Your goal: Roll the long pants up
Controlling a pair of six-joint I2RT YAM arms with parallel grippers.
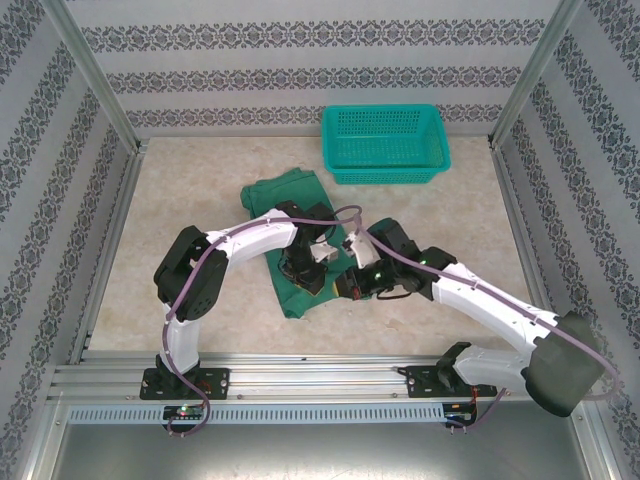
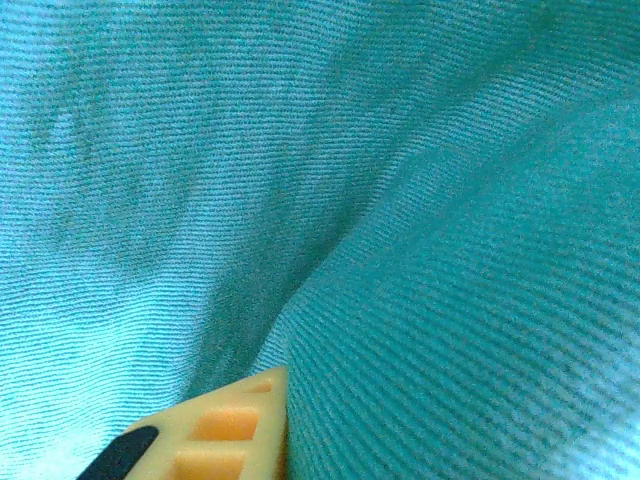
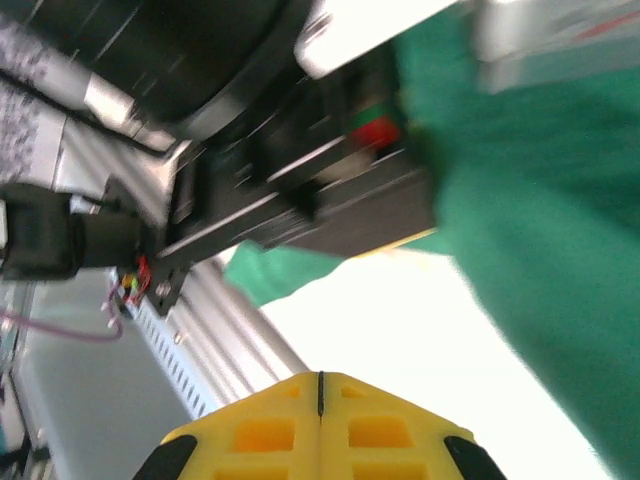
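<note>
The long pants [image 1: 285, 200] lie as a dark green folded strip on the middle of the table, running from the back towards the front. My left gripper [image 1: 305, 268] is down on their near half. In the left wrist view the green cloth [image 2: 400, 200] is right up against the camera, and a fold bulges against one yellow finger [image 2: 225, 425]; the other finger is hidden behind the cloth. My right gripper [image 1: 340, 285] hovers just right of the pants' near end. Its yellow fingertips [image 3: 320, 385] are pressed together with nothing between them. The pants [image 3: 540, 250] lie mostly to its left.
A teal mesh basket [image 1: 385, 145] stands at the back right of the table. The aluminium rail [image 1: 300, 375] carrying both arm bases runs along the near edge. Patterned walls and metal posts close in the left, right and back.
</note>
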